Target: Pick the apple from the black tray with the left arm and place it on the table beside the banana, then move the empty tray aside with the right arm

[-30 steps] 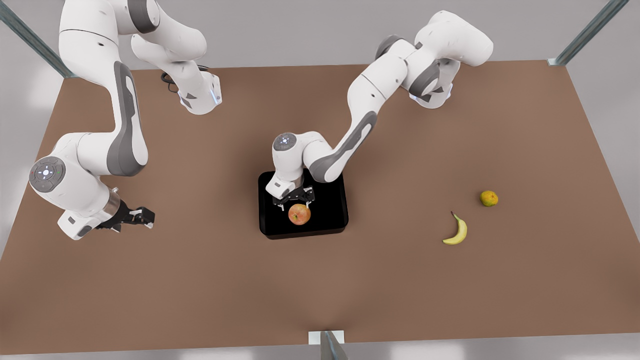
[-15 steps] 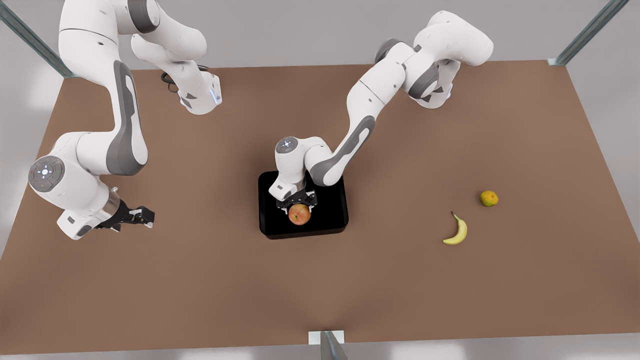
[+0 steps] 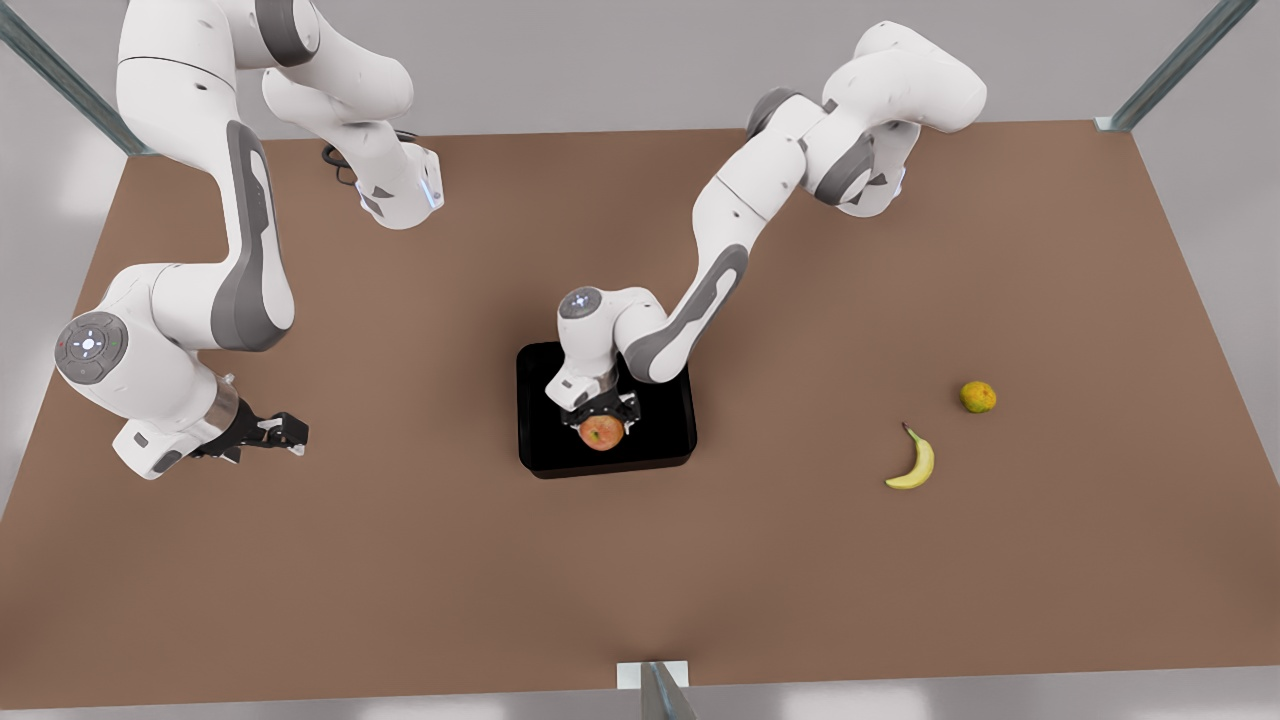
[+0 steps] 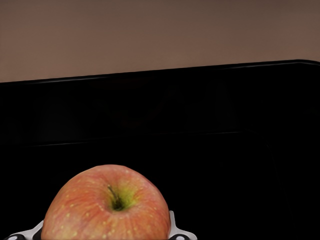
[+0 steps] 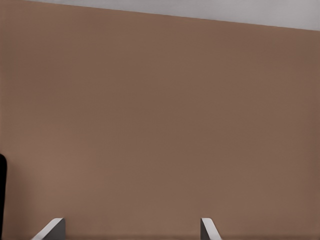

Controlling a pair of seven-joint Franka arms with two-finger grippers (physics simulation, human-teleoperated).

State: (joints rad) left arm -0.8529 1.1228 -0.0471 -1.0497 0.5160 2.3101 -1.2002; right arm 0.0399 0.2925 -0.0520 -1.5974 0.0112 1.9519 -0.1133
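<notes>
The apple (image 3: 602,433) lies in the black tray (image 3: 540,400) at the middle of the table (image 3: 400,560). My left gripper (image 3: 603,422) is lowered over it, open, with one finger on each side of the fruit. In the left wrist view the apple (image 4: 107,210) sits close up between the white fingertips (image 4: 174,227), stem dimple facing the camera, against the tray's wall (image 4: 200,125). The banana (image 3: 915,462) lies on the table toward the front view's right. My right gripper (image 3: 297,435) waits open high over the table at the front view's left; its fingertips (image 5: 209,229) frame bare tabletop.
A small yellow-green citrus fruit (image 3: 978,397) lies just beyond the banana, toward the front view's right. Metal frame posts (image 3: 1170,65) stand at the table's corners and one at the near edge (image 3: 660,690). Open tabletop lies between tray and banana.
The left gripper has come down and slightly forward, from just behind the apple to straddling it. The apple, tray and right arm have stayed put.
</notes>
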